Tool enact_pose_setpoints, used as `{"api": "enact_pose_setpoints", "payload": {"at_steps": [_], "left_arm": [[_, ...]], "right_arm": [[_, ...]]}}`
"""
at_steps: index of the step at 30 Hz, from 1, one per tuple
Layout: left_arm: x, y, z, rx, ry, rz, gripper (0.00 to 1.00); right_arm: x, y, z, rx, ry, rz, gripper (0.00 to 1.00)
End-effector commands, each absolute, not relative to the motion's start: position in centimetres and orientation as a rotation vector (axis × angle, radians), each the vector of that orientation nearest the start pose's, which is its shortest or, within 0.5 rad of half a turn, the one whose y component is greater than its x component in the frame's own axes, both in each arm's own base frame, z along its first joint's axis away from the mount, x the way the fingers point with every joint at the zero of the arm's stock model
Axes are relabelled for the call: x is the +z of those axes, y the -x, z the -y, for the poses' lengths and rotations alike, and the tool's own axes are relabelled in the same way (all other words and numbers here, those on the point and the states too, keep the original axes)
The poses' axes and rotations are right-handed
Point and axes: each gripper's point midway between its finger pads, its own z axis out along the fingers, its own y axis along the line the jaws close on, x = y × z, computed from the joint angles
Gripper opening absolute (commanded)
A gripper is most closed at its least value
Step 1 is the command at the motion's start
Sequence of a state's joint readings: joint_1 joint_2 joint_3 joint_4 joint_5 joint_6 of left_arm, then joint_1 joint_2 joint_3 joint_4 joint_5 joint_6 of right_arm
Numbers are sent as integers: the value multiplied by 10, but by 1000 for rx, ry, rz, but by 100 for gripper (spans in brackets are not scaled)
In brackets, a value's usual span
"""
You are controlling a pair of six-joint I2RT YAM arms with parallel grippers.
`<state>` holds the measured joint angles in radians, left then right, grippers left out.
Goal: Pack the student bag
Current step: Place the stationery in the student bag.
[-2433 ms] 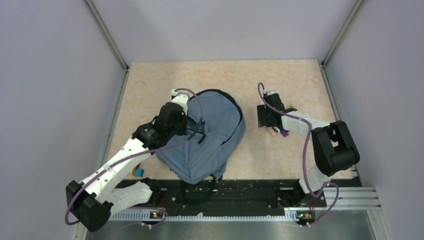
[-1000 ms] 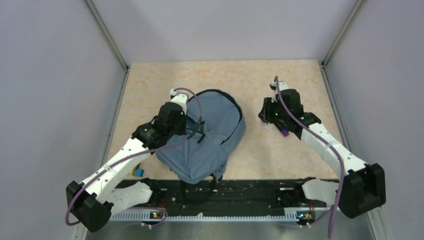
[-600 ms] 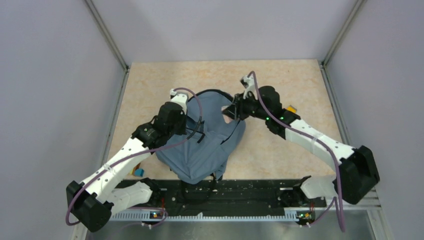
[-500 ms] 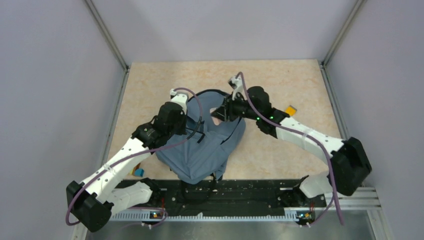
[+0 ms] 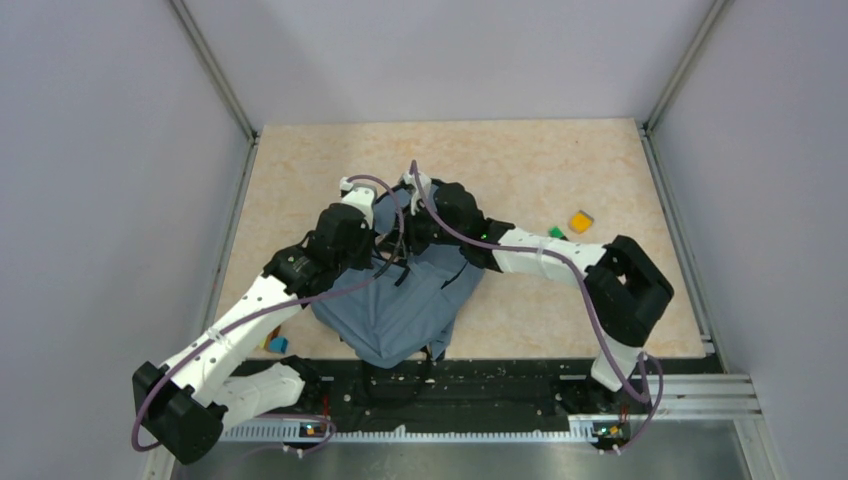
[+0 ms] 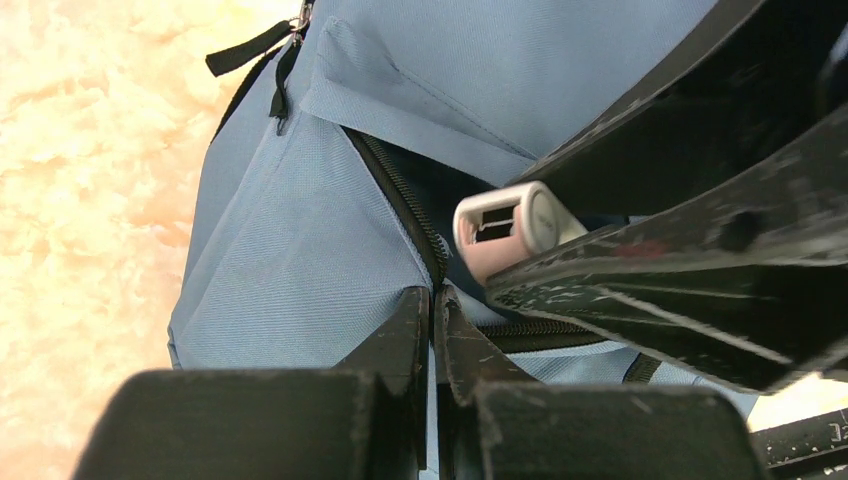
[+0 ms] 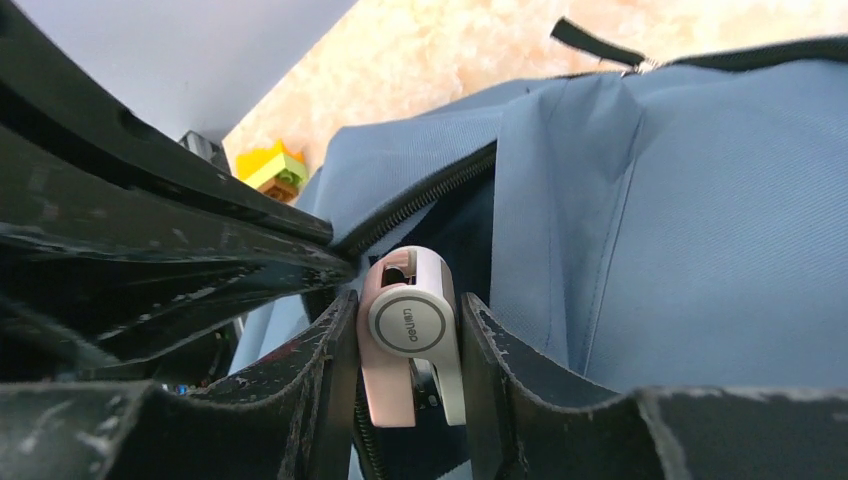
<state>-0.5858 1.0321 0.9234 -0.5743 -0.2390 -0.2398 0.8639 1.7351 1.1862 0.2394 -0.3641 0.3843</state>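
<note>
The grey-blue student bag [image 5: 420, 290] lies in the middle of the table, its zipper open at the far end. My left gripper [image 6: 432, 300] is shut on the edge of the bag's opening [image 6: 400, 200] and holds it apart. My right gripper [image 7: 405, 335] is shut on a small pink and white stapler [image 7: 410, 330] and holds it at the open mouth of the bag [image 7: 600, 250]. The stapler also shows in the left wrist view [image 6: 505, 228], between the right gripper's fingers. In the top view both grippers meet over the bag's far end [image 5: 405, 228].
An orange block [image 5: 580, 221] and a small green block [image 5: 556, 232] lie on the table to the right of the bag. Coloured blocks [image 5: 275, 344] lie near the left arm's base. Grey walls close in the table on three sides.
My right arm picked the stapler up from the right side of the table and swung left with it to the bag's opening. The left arm has not moved.
</note>
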Motion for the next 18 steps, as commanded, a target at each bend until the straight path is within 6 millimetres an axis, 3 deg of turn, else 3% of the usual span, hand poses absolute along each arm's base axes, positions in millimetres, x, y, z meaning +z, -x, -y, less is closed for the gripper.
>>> {"api": "enact_pose_setpoints", "payload": {"at_steps": [1,4,13,15,18], "left_arm": [[207,-282,135,-168,-222,-2124,0],[207,-283,135,-168,-220,-2124,0],[205,-283,135,-164,-221,-2129,0],[205,-283,136,-164,-221,-2130,0],[204,-284,136,-162,-222,-2132,0]], "right_arm": [[203,-278,-457,1155,758,-1829,35],[192,-276,-459,1140,778,-1865,35],[167,-230,-466,1217,998,-1926,39],[167,-230,-466,1220,1001,-1923,44],[171,-233,-465,1202,999,-1907,58]]}}
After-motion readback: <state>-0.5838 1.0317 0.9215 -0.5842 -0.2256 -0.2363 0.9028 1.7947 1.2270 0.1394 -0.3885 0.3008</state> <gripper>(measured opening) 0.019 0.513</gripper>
